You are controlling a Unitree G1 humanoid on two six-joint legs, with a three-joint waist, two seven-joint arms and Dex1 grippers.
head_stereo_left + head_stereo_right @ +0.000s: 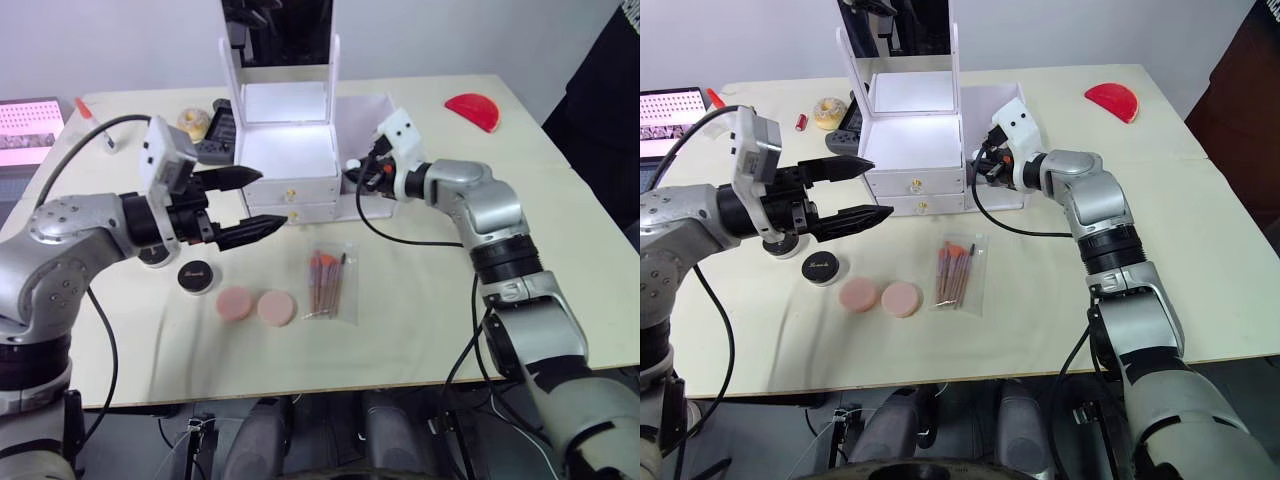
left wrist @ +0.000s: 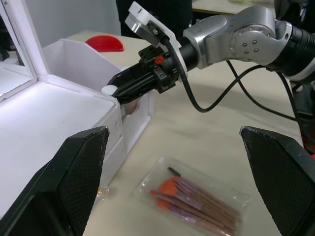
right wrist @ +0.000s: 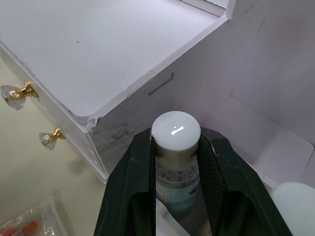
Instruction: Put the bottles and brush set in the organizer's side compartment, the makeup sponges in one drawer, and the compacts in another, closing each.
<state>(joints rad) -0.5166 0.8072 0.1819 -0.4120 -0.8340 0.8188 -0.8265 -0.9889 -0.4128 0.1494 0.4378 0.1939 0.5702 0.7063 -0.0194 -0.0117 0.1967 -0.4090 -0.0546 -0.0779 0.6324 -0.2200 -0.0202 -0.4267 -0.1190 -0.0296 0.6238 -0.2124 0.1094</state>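
1. Two tools are up: the right tool [image 3: 175, 147] is clenched on a white-capped bottle [image 3: 175, 132] right at the low front wall of the organizer's [image 1: 288, 150] side compartment [image 1: 362, 110].
2. A second white cap [image 3: 298, 201] sits close beside it in the bin.
3. Left tool [image 1: 255, 205] hovers released, fingers spread, just in front of the two closed gold-knobbed drawers [image 1: 292, 200].
4. Brush set [image 1: 328, 283], two sponges [image 1: 255, 304] and two black compacts [image 1: 197, 275] lie on the worktop [image 1: 420, 320] in front.
5. Behind: tape roll [image 1: 192, 122], red wedge [image 1: 472, 109].
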